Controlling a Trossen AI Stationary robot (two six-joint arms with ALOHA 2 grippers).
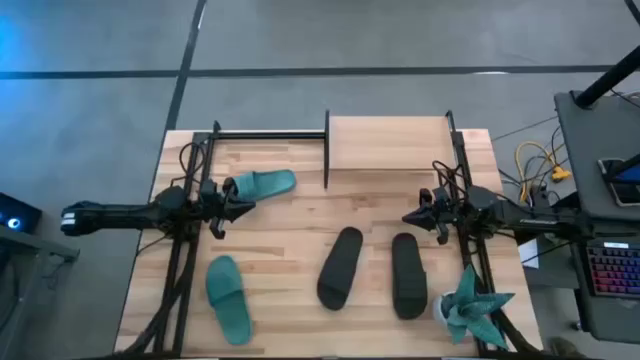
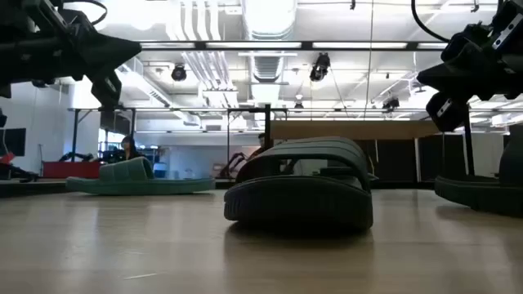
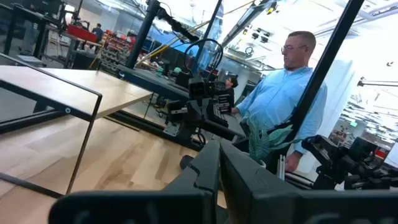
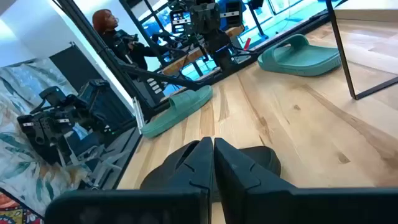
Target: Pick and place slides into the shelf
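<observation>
Two teal slides lie sole-down on the table: one point(image 1: 262, 184) near the shelf's open frame, one point(image 1: 228, 297) by the near left edge. Two black slides point(image 1: 340, 267) point(image 1: 407, 275) lie side by side near the middle; the low view shows one black slide point(image 2: 298, 192) up close. The shelf point(image 1: 390, 145) stands at the far edge, with its plywood top on the right and bare black frame point(image 1: 270, 133) on the left. My left gripper point(image 1: 228, 200) is shut and hovers beside the far teal slide, raised above it point(image 2: 98, 57). My right gripper point(image 1: 415, 215) is shut and hovers above the right black slide's far end.
A teal spiky plant point(image 1: 470, 305) stands at the table's near right corner. A side desk with a keyboard point(image 1: 612, 270) and cables sits off the right edge. A person in a light blue shirt point(image 3: 286, 93) stands beyond the table. Bare wood shows between the slides and the shelf.
</observation>
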